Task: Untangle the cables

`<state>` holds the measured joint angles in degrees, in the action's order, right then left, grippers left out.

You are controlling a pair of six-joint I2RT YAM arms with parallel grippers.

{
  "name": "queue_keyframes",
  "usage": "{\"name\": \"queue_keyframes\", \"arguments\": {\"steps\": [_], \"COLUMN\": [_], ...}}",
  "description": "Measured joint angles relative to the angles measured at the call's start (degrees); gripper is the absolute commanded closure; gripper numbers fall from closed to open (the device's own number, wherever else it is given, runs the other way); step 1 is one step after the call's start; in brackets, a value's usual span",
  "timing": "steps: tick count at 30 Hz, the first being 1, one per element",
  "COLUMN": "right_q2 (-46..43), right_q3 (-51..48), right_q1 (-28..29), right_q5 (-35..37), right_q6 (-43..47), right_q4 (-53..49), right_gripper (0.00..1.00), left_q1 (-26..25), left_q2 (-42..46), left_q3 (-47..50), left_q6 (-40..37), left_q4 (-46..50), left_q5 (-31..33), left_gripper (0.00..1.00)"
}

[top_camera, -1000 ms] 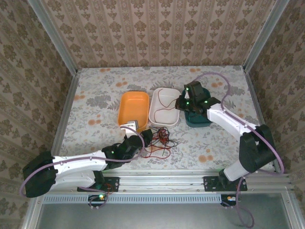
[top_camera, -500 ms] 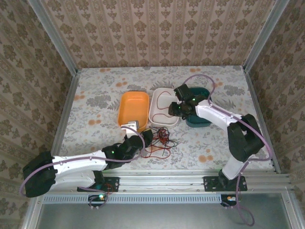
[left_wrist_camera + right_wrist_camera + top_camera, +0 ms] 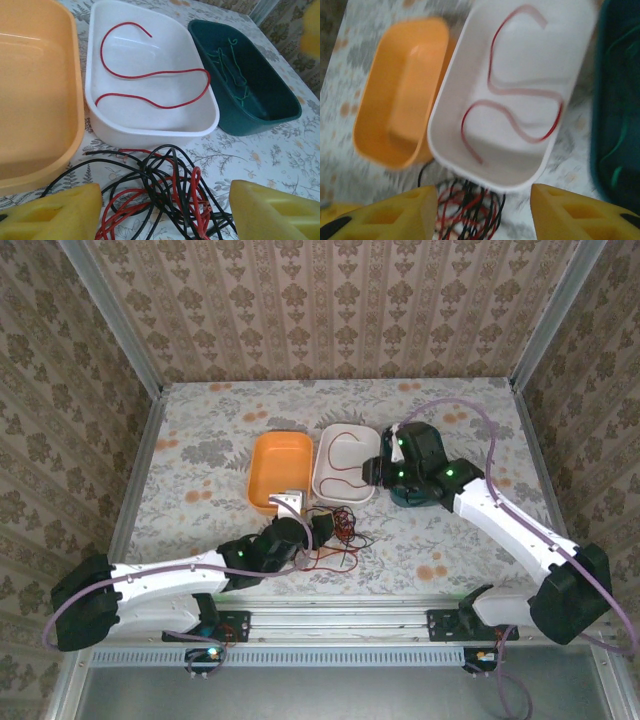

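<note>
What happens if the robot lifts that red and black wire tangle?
Probably floppy: the tangle lies in loose loops, so its strands would droop. Likely it lifts as one clump, since the strands cross many times. They are thin, so it is probably light.

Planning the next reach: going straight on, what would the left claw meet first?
Probably the tangle of red and black cables right ahead of the left claw; the white bin lies just beyond.

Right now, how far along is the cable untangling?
Done: a thin red cable lies in the white plastic bin, a green cable in the teal plastic bin. In hand: nothing; left gripper and right gripper are both open. Left: the black-and-red tangle on the table by the left gripper.
</note>
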<state>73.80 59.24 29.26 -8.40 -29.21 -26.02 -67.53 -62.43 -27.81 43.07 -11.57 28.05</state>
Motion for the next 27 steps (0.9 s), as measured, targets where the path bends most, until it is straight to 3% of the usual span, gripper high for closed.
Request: {"name": "queue_keyframes", "arguments": {"steps": [4, 10, 19, 27], "right_q2": [0.11, 1.88, 8.04, 11.39], "right_q3": [-4.52, -6.12, -6.05, -5.51], "right_q1": [4.98, 11.58, 13.84, 13.92], "right_q5": [-7.54, -12.5, -13.05, -12.83], "right_q6": [0.17, 0.44, 0.35, 0.46], "right_q4": [0.11, 1.57, 4.81, 5.09], "right_gripper": [0.55, 0.61, 0.62, 0.71], "left_q1": [0.37, 1.64, 1.68, 1.68], "left_q2": [0.39, 3.69, 3.65, -2.32], "left_q3": [0.81, 4.24, 4.44, 3.04], "left_q6": [1.99, 8.07, 10.56, 10.49], "left_q4": [0.02, 3.56, 6.1, 5.27], "left_q5": [0.44, 3.67, 4.74, 3.08], "left_gripper": [0.33, 0.33, 0.33, 0.33]}}
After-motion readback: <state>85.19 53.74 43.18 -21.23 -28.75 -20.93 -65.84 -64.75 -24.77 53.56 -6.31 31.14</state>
